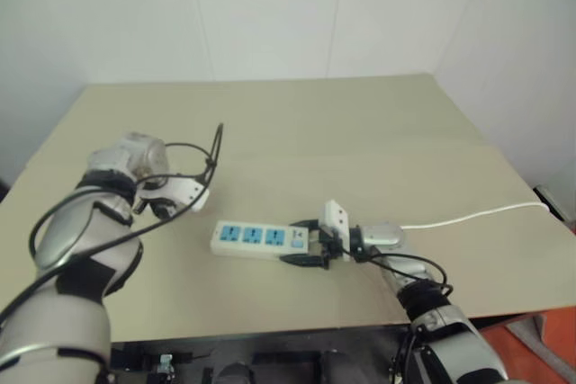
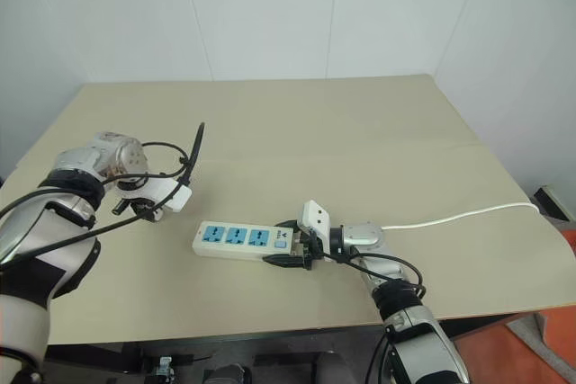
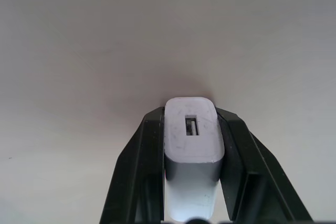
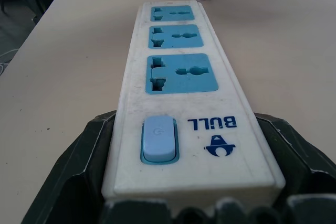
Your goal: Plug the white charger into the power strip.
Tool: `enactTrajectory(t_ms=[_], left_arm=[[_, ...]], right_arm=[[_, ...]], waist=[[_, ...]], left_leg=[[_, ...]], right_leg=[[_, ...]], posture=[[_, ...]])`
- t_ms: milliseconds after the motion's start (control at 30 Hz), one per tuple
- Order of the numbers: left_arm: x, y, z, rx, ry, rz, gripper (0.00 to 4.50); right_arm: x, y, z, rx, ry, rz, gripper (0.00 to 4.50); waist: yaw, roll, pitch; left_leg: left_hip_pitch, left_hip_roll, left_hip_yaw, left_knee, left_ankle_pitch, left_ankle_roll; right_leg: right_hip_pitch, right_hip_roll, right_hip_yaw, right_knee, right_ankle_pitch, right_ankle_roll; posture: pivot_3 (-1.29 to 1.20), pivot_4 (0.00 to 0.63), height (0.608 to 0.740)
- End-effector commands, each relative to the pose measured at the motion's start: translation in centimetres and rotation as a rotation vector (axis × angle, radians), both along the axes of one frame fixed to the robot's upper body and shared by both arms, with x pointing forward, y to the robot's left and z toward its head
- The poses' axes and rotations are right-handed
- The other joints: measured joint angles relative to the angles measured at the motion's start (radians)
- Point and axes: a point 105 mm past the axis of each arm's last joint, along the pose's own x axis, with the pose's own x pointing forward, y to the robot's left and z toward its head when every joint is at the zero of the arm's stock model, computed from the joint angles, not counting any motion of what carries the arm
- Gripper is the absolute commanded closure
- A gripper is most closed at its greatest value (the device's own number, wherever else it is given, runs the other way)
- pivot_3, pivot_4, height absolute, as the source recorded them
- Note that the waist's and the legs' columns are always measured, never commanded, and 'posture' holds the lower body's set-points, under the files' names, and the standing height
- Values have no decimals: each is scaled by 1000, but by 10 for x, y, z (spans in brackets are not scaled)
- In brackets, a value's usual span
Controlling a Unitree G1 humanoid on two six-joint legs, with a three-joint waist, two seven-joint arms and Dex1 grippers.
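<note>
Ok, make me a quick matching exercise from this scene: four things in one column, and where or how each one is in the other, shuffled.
Things
1. white charger
2. power strip
3. left gripper
4. cord

States
A. trails toward the table's right edge
B. held at its switch end by the right gripper
C. shut on something
D. pinched between black fingers

Pairs: 1-D, 2-B, 3-C, 4-A

I noted a white power strip (image 4: pixel 191 129) bearing three blue socket faces (image 4: pixel 182 73), a pale blue switch (image 4: pixel 159 140) and blue lettering. The charger (image 3: pixel 190 145) was plain white. Gripper fingers (image 3: pixel 134 171) were black; the table (image 1: pixel 360 132) was beige.
</note>
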Motion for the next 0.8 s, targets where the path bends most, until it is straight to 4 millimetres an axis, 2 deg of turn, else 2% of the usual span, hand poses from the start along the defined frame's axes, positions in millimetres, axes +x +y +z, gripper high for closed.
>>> enactTrajectory(t_ms=[33, 167, 267, 367, 500, 633, 800], left_arm=[[23, -36, 53, -281, -198, 12, 3474], [27, -85, 114, -733, -300, -51, 3474], [18, -106, 139, -975, -279, -131, 3474], [4, -117, 155, -1175, -204, -181, 3474], [-13, -119, 156, -1287, -156, -216, 3474], [-40, -121, 156, -1455, -146, -311, 3474], [-67, -120, 139, -1561, -86, -304, 3474]], right_arm=[[-4, 7, 6, 18, -20, 35, 1085], [-4, 8, 5, 14, -38, 46, 1085], [-4, 9, 5, 17, -41, 57, 1085], [0, 10, 7, 19, -48, 68, 1085], [10, 6, 17, 40, -62, 66, 1085], [13, 2, 20, 26, -76, 90, 1085], [9, 3, 13, 6, -71, 142, 1085]], waist=[[1, 0, 0], [-2, -2, 1], [-8, -2, 1], [-20, -2, 1], [-30, -2, 1], [-29, -1, 1], [-24, -1, 1]], left_leg=[[0, 0, 0, 0, 0, 0], [-2, 0, 0, 2, 0, 0], [-1, 0, 0, 2, 0, 0], [0, 0, 0, 2, 0, 0], [0, 0, 0, 3, 0, 0], [0, 0, 0, 3, 0, 0], [-1, 0, 0, 4, 0, 0]], right_leg=[[0, 0, 0, 0, 0, 0], [0, -1, -1, -1, 0, 0], [0, -1, 0, 0, 1, -1], [0, 0, 0, 1, 2, -3], [0, 0, 0, 2, 2, -4], [0, -1, 0, 2, 3, -4], [1, -2, 0, 1, 3, -5]], posture=[[0, 150, 740], [0, 150, 740], [0, 150, 740], [0, 150, 740], [0, 150, 740], [0, 150, 740], [0, 150, 740]])
